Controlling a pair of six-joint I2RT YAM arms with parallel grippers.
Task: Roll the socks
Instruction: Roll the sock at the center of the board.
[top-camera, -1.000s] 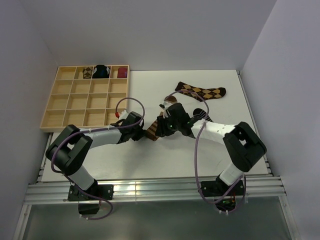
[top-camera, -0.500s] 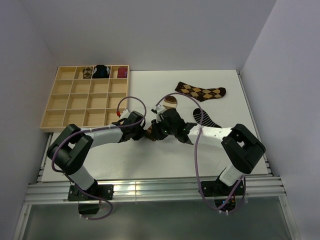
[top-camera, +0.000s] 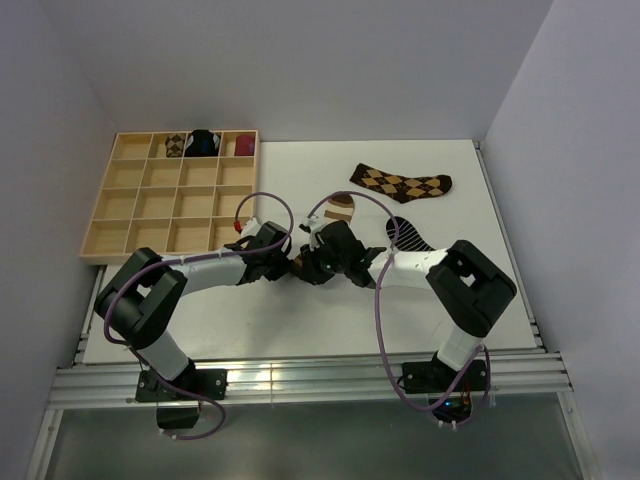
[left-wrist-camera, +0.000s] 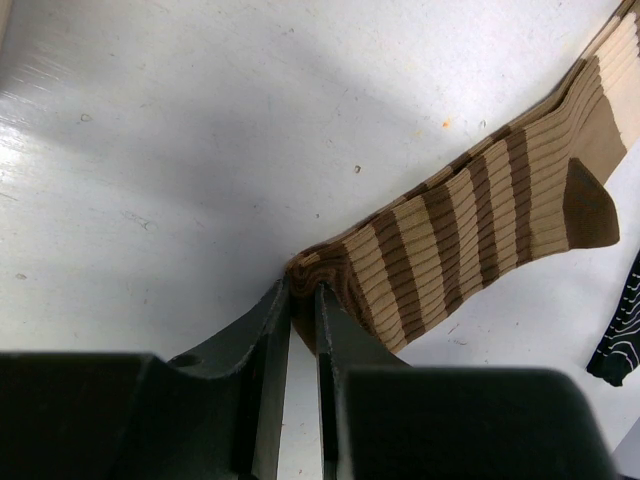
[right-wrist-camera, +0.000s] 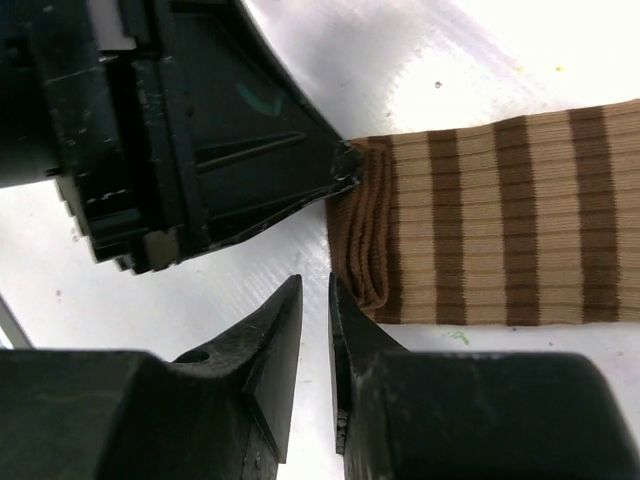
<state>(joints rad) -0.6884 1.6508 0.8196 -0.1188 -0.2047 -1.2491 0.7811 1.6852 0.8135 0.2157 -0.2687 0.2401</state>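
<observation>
Okay, top view: argyle sock (top-camera: 400, 184) and black sock (top-camera: 405, 235) lie right of the striped sock (top-camera: 340, 207). Left wrist: your left gripper (left-wrist-camera: 303, 295) pinches its folded end. Right wrist: your right gripper (right-wrist-camera: 315, 290) is barely open, empty, just beside that fold.

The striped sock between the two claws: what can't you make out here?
- Top view: most of the striped sock is hidden under the left gripper and right gripper.
- Right wrist view: part of the sock's folded end; the left gripper's fingers cover that spot.
- Left wrist view: the sock's far end runs off the corner.
</observation>
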